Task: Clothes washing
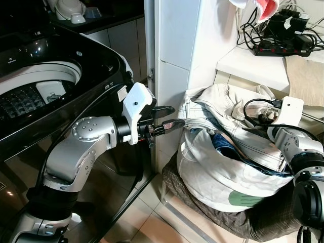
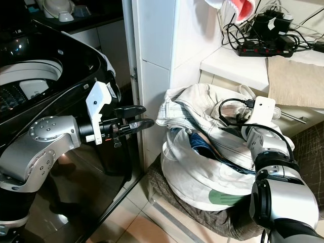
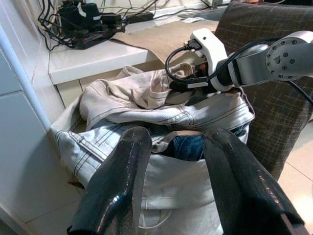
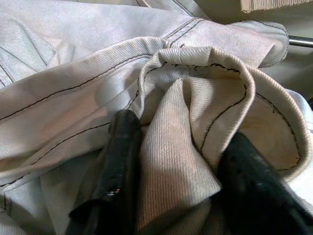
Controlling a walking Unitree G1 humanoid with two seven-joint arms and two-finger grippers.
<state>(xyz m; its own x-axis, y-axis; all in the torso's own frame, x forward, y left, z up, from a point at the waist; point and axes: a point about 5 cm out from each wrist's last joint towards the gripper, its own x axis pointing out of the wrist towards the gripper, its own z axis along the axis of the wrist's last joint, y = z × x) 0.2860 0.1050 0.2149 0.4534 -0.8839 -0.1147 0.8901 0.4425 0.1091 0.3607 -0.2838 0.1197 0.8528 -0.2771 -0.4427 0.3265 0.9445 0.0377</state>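
My left gripper (image 1: 168,116) hangs in the air between the black top-load washing machine (image 1: 55,91) and the laundry pile, fingers spread apart with nothing between them, pointing toward the clothes. Washer lid is up; the drum opening (image 1: 38,88) shows on my left.

The clothes sit heaped in a white laundry bag (image 1: 217,174), against the white tiled wall (image 1: 174,55), resting on a dark woven seat or cushion (image 1: 253,220); I can't tell which. On top lies a cream denim garment (image 1: 223,109) with dark stitching; something blue (image 1: 223,144) lies underneath.

My right gripper (image 4: 181,171) is down in the pile. Its fingers (image 4: 120,161) straddle a raised fold of the cream denim, cloth between them and touching both.

A power strip (image 1: 281,48) with tangled black cables sits on the white ledge above.
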